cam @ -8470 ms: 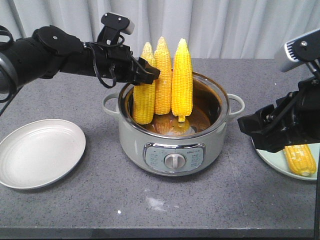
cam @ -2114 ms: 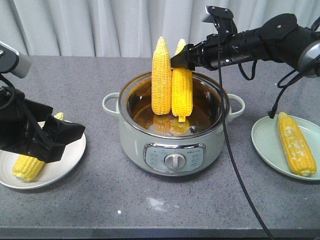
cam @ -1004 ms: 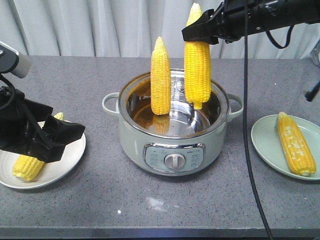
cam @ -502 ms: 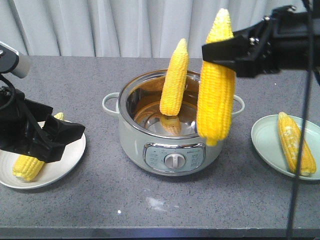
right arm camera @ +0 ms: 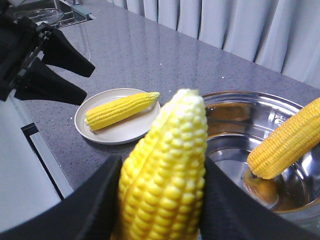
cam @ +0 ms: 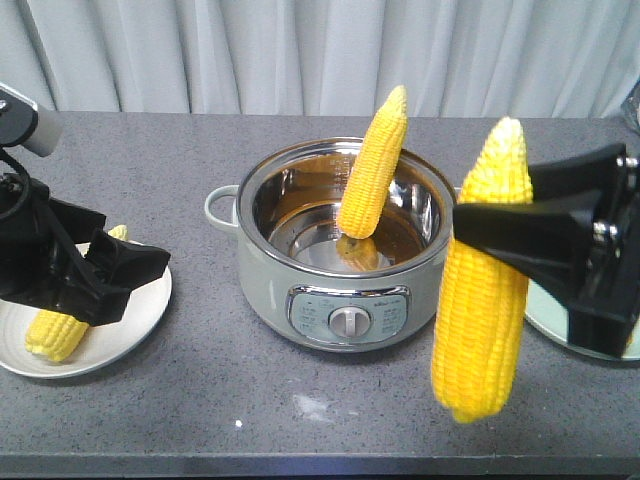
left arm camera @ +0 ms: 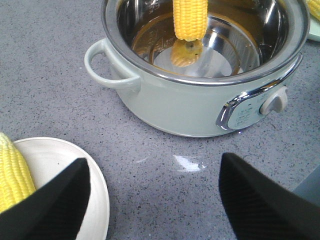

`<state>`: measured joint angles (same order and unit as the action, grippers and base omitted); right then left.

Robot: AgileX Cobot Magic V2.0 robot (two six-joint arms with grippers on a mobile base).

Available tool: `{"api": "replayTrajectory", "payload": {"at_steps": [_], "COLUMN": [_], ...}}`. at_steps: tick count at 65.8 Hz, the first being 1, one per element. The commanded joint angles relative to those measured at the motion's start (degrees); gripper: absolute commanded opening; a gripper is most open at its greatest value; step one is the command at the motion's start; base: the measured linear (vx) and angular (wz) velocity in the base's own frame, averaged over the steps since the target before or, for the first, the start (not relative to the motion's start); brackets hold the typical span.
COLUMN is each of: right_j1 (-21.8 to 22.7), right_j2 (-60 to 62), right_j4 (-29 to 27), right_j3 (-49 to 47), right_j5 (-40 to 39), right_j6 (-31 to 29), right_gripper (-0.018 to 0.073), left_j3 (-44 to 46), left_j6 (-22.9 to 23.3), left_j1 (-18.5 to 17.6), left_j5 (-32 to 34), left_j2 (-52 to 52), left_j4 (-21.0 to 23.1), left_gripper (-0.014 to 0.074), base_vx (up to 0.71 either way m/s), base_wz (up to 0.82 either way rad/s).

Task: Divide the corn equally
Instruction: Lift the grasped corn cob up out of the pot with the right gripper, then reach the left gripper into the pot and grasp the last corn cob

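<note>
**Corn, position.** Three cobs can be read clearly. The held cob [cam: 483,300] hangs upright, pale tip up, at the lower right of the front view. It is outside the pot [cam: 345,290] and above the grey table [cam: 300,420]. The pot cob [cam: 372,180] stands tilted at frame centre, with its butt on the steel floor of the pot and its tip above the rim. The plated cob [cam: 50,335] lies flat on the left plate [cam: 145,300] at the lower left edge.

**Progress (judgement).** Distribution is partly complete. One cob is delivered to the left plate, one is in the air and not yet set down, and one is left in the pot. The right plate [cam: 545,318] shows only as a pale sliver behind the right arm at the right edge, so its load cannot be read from the front. The left wrist view shows a scrap of yellow in its upper right corner, probably a cob lying there. What remains is to deposit the held cob, then take out the pot cob and place it so the counts match.

**Grippers.** The right gripper [right arm camera: 161,207] is clamped on the held cob. Its black fingers [right arm camera: 102,200] press both flanks above mid-length. The left gripper [left arm camera: 154,162] is spread wide with nothing between its fingers. It hovers over the near edge of the left plate, just beside the plated cob, with no contact visible.
</note>
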<state>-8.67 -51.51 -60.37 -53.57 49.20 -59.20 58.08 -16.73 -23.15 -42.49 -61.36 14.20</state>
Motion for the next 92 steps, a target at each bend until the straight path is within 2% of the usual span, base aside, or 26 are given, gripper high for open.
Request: {"api": "replayTrajectory", "payload": {"at_steps": [1, 15, 26, 38, 45, 54, 64, 69, 75, 85, 89, 92], "right_j1": [0.28, 0.28, 0.28, 0.28, 0.28, 0.28, 0.28, 0.28, 0.28, 0.28, 0.28, 0.28], "right_j2": [2.21, 2.80, 2.80, 2.80, 2.80, 2.80, 2.80, 2.80, 2.80, 2.80, 2.80, 2.80], "right_j4": [-3.00, -2.61, -2.68, -2.68, -2.68, -2.68, -2.68, -2.68, -2.68, -2.68, -2.68, -2.68], "right_j3": [0.16, 0.59, 0.59, 0.59, 0.59, 0.59, 0.59, 0.59, 0.59, 0.59, 0.59, 0.59], "right_j5": [-1.88, -1.46, -1.45, -1.45, -1.45, -1.45, -1.45, -1.45, -1.45, -1.45, -1.45, -1.45], "right_j6": [-0.29, -0.25, -0.30, -0.48, -0.48, -0.48, -0.48, -0.48, -0.48, -0.48, -0.48, -0.48], "right_gripper": [0.0171, 0.0171, 0.0171, 0.0171, 0.0171, 0.0171, 0.0171, 0.0171, 0.0171, 0.0171, 0.0171, 0.0171], "left_j3": [1.57, 1.57, 1.95, 7.97, 12.60, 18.23, 24.91, 28.16, 32.61, 40.85, 44.39, 46.82], "left_j6": [0.04, 0.29, -0.04, -6.15, -9.08, -12.66, -12.68, -10.13, -4.98, 8.00, 13.60, 16.13], "left_j1": [-0.42, -0.42, -0.42, -0.65, -2.16, -5.31, -8.98, -10.49, -12.43, -15.35, -16.27, -16.54], "left_j5": [3.47, 4.92, 8.82, 7.66, 5.75, 5.55, 5.36, 5.24, 4.33, -0.10, -2.97, -4.83], "left_j2": [0.83, 0.83, 0.68, -4.16, -9.00, -15.70, -23.46, -26.72, -30.77, -37.48, -40.22, -42.37], "left_j4": [1.22, 1.27, 2.29, 2.96, 4.29, 3.86, 0.27, -2.26, -7.48, -19.19, -22.67, -24.36], "left_gripper": [0.0522, 0.0522, 0.0522, 0.0538, 0.0589, 0.0636, 0.0634, 0.0631, 0.0630, 0.0627, 0.0627, 0.0625], "base_vx": [0.00, 0.00, 0.00, 0.00, 0.00, 0.00, 0.00, 0.00, 0.00, 0.00, 0.00, 0.00], "base_wz": [0.00, 0.00, 0.00, 0.00, 0.00, 0.00, 0.00, 0.00, 0.00, 0.00, 0.00, 0.00]}}
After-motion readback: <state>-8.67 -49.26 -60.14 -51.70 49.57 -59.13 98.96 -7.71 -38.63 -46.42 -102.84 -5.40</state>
